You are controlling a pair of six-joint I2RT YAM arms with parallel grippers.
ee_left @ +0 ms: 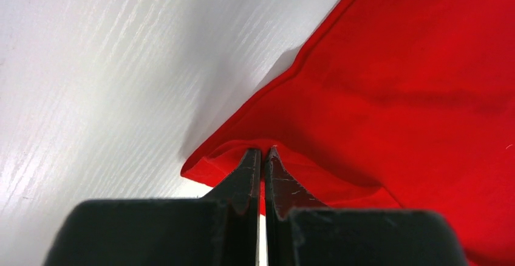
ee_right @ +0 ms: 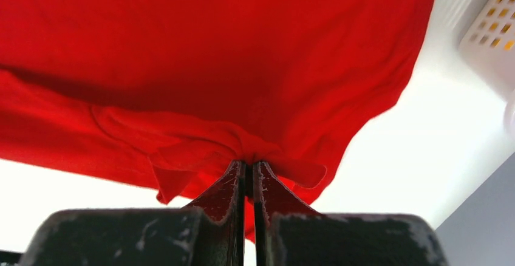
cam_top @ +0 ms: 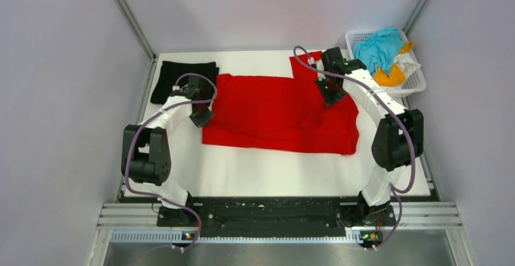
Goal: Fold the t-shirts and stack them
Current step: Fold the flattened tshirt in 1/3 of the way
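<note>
A red t-shirt (cam_top: 279, 113) lies spread across the middle of the white table (cam_top: 261, 172). My left gripper (cam_top: 201, 118) is shut on its left edge; the left wrist view shows the jaws (ee_left: 263, 152) pinching a lifted fold of red cloth (ee_left: 395, 96). My right gripper (cam_top: 331, 98) is shut on the shirt's upper right part; the right wrist view shows the jaws (ee_right: 248, 164) pinching bunched red cloth (ee_right: 212, 65) raised off the table. A folded black t-shirt (cam_top: 182, 79) lies at the far left corner.
A white basket (cam_top: 415, 82) at the far right corner holds blue (cam_top: 379, 47), orange and white clothes. Grey walls enclose the table on three sides. A black rail runs along the near edge between the arm bases.
</note>
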